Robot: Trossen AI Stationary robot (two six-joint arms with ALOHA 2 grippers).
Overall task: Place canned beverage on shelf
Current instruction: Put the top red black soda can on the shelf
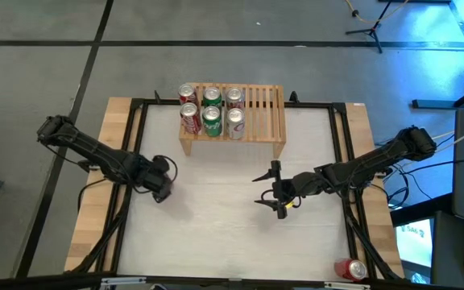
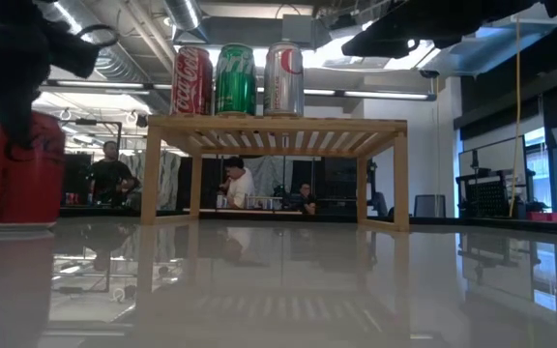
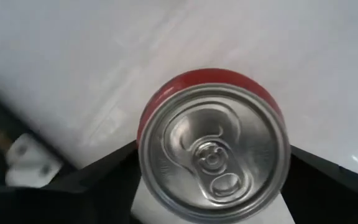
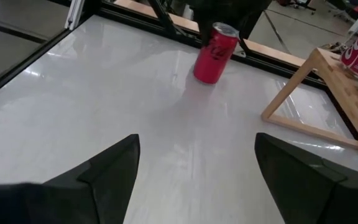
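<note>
A red can point(image 3: 213, 152) stands upright on its base on the white table, also seen in the low view point(image 2: 22, 169) and the right wrist view point(image 4: 215, 53). My left gripper point(image 1: 162, 181) is above it, with a finger on each side of it. The light-wood shelf point(image 1: 260, 109) stands at the table's far edge with several red, green and silver cans point(image 1: 210, 110) on the left part of its slatted top. My right gripper point(image 1: 271, 187) is open and empty over the table's middle right. My left gripper is closing on the red can between its two fingers point(image 3: 104, 177), on opposite sides of the wall near the top rim point(image 3: 143, 134). The fingers come from above, pointing down. The can stands upright with its base point(image 2: 17, 224) on the table.
The right part of the shelf's top point(image 1: 268, 101) is bare slats. Another red can point(image 1: 350, 270) lies at the near right corner, inside the black frame point(image 1: 341, 153) that borders the table. People sit in the room behind the shelf point(image 2: 235, 184).
</note>
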